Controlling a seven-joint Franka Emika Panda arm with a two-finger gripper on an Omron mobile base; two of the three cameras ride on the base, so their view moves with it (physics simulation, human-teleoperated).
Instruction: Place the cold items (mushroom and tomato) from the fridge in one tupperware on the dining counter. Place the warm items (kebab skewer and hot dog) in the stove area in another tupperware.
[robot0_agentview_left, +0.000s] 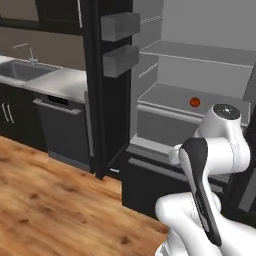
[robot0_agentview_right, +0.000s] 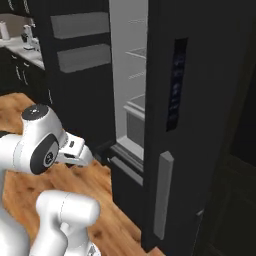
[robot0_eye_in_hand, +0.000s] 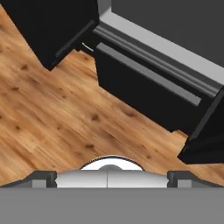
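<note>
Before the open fridge (robot0_agentview_left: 200, 75), the arm (robot0_agentview_left: 205, 170) stands folded, its fingers (robot0_eye_in_hand: 112, 178) spread wide and holding nothing, pointed down at the wood floor (robot0_eye_in_hand: 52, 113). A tomato (robot0_agentview_left: 195, 102) sits on a fridge shelf (robot0_agentview_left: 165, 97), above the drawer (robot0_eye_in_hand: 144, 83).

Wood plank floor (robot0_agentview_left: 45, 200). Tall black fridge (robot0_agentview_right: 200, 125) with its left door (robot0_agentview_left: 107, 85) swung open, grey door bins (robot0_agentview_left: 120, 26) on it, pale shelves (robot0_agentview_left: 200, 52) inside, dark freezer drawer (robot0_eye_in_hand: 144, 94) at the bottom. Left of it: dishwasher (robot0_agentview_left: 62, 130), grey counter (robot0_agentview_left: 62, 80), sink (robot0_agentview_left: 22, 70) with faucet (robot0_agentview_left: 27, 50), dark cabinets (robot0_agentview_left: 10, 117).
</note>
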